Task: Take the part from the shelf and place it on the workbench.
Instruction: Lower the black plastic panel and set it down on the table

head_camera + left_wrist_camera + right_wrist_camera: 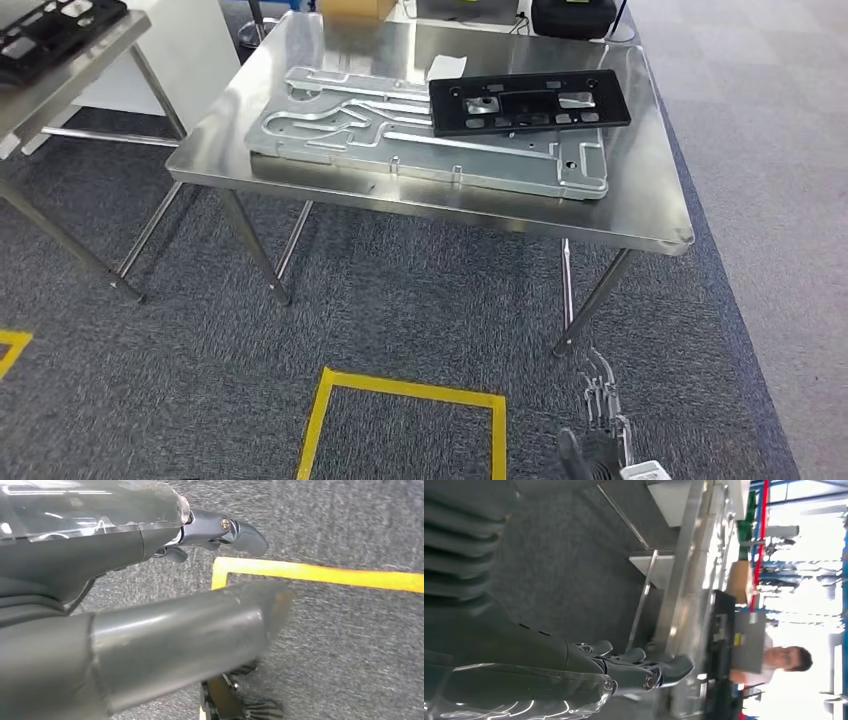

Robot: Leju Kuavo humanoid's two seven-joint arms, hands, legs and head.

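The black part [530,102] lies on the workbench [650,215], resting partly on a large metal plate [420,140], toward three o'clock from the table's centre. Placing looks done; the step in hand appears to be standing clear. The right hand [600,420], at five o'clock in the head view, hangs empty with fingers loosely extended. The left hand [220,532] holds nothing, fingers slack over the yellow floor line [320,572]. Next, probably nothing beyond keeping both arms clear.

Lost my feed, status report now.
Both hands empty: right hand low by the workbench, left hand over the floor. Black part lies on the metal plate. Nothing in the way.
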